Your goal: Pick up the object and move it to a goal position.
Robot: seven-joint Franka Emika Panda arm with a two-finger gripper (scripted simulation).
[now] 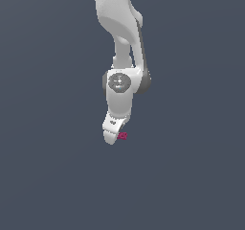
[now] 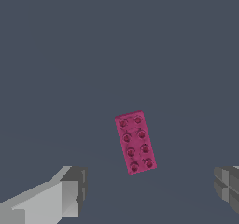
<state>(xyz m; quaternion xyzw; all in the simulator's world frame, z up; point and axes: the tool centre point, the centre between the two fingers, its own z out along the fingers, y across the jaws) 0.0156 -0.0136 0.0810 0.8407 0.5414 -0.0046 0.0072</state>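
Below the gripper (image 2: pixel 149 190), the object (image 2: pixel 135 142) lies free on the floor, between spread fingers; you're approaching, so next lower squarely around it, then close.

You see flat dark grey-blue floor (image 2: pixel 70 55), same plain colour all over. One small pink brick (image 2: pixel 135 142) lies flat on it, bumps up, two rows of four. Brick sits turned a bit.
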